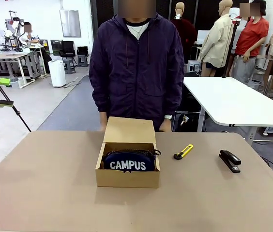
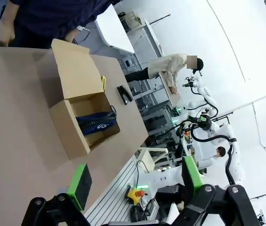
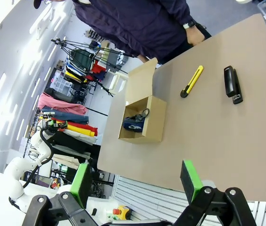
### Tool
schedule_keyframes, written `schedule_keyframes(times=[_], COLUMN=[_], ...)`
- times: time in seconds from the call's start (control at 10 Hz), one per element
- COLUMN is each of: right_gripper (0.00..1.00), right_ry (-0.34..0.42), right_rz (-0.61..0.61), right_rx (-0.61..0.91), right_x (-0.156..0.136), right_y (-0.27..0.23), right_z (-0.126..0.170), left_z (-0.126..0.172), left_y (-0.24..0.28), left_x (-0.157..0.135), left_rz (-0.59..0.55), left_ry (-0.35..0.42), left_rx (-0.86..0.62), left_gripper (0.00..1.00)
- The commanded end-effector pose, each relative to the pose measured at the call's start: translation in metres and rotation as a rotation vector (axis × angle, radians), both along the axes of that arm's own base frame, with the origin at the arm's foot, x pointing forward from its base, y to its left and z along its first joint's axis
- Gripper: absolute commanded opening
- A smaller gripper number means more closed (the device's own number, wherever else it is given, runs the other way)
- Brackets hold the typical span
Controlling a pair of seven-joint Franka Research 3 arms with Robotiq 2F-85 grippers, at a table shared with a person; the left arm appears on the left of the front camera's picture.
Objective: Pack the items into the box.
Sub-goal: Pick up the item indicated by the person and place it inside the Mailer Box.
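One of three packed: the navy zip pouch with white "CAMPUS" lettering (image 1: 128, 162) lies inside the open brown cardboard box (image 1: 127, 178), flap up. The small yellow-and-black utility knife (image 1: 183, 152) and black desk stapler (image 1: 229, 160) lie out on the tan surface (image 1: 54, 193), ahead of the right hand (image 3: 135, 181). The box sits ahead of the left hand (image 2: 135, 181). Both hands are spread wide and empty, well apart from everything.

Large open lab hall, white work table (image 1: 233, 101) at right of the frame, equipment-laden benches (image 1: 10, 55) upper left, tripod (image 1: 20, 118) at left edge, rack of coloured clothes (image 3: 67, 113), red emergency-stop button (image 2: 140, 193) low centre.
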State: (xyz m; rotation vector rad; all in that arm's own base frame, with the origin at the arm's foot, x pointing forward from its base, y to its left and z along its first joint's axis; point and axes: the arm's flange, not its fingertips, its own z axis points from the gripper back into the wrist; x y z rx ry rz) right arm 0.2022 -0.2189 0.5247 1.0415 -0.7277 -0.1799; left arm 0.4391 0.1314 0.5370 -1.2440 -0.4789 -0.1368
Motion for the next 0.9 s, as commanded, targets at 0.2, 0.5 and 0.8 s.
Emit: schedule_keyframes(times=[0.2,0.5,0.8], right_gripper=[1.0,1.0,1.0], right_ry=[-0.044,-0.044,-0.044], right_rz=[0.0,0.0,0.0], right_rx=[0.012,0.012,0.012], right_x=[0.0027,0.0027,0.0027], right_y=[-0.0002,-0.0002,-0.0002], right_z=[0.003,0.003,0.003], left_z=[0.0007,0.0007,0.0007], left_y=[0.0007,0.0007,0.0007], left_x=[-0.0013,-0.0013,-0.0013], left_rz=[-0.002,-0.002,-0.002], left_ry=[0.019,0.019,0.019], left_rx=[0.011,0.011,0.011], left_gripper=[1.0,1.0,1.0])
